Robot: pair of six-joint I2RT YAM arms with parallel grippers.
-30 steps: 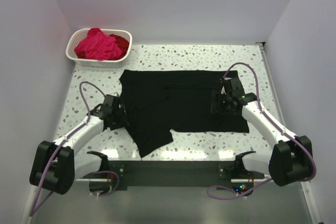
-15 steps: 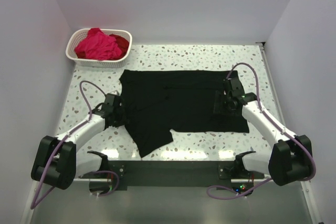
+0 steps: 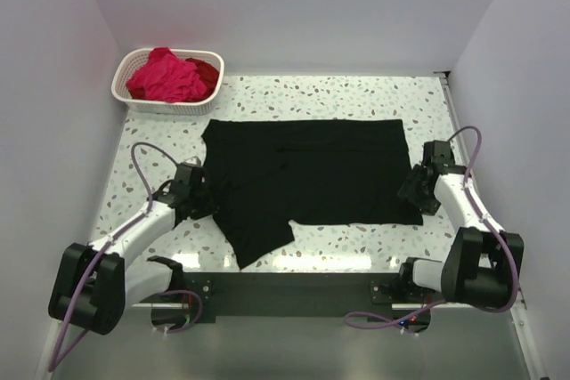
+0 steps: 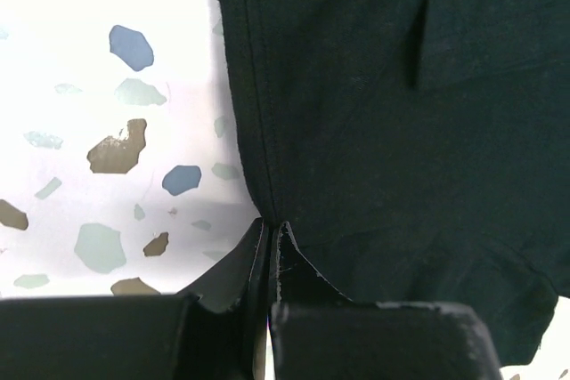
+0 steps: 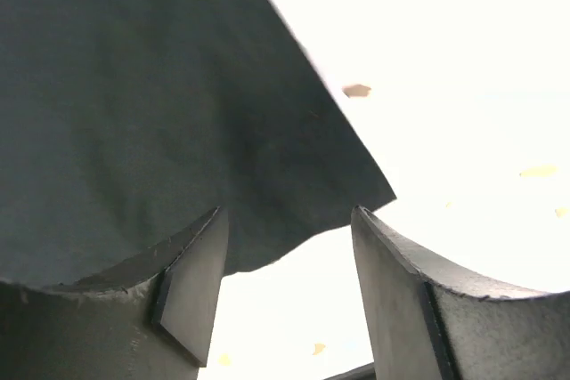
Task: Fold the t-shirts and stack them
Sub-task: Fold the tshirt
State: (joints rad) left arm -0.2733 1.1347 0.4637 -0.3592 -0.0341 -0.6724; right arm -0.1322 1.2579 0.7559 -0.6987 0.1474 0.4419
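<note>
Colour-wise, we're looking at a plain black t-shirt (image 3: pixel 312 171) across the middle of the top view, with no print that we can spot. The table (image 3: pixel 329 95) is white terrazzo with grey, brown and bluish flecks. Upper left we've got a white lattice basket (image 3: pixel 169 106) with a magenta-pink t-shirt (image 3: pixel 165 77) and a bit of a deep red t-shirt (image 3: pixel 207 71). The left arm (image 3: pixel 134 230) and right arm (image 3: pixel 463 206) are white with black joints, and the cables (image 3: pixel 142 162) are purple. We see the left gripper (image 4: pixel 267 229) and right gripper (image 5: pixel 287 213) as black.

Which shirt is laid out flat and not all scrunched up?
The black t-shirt: it lies spread out on the table. The pink shirt and the red shirt are bunched up in the white basket.
</note>
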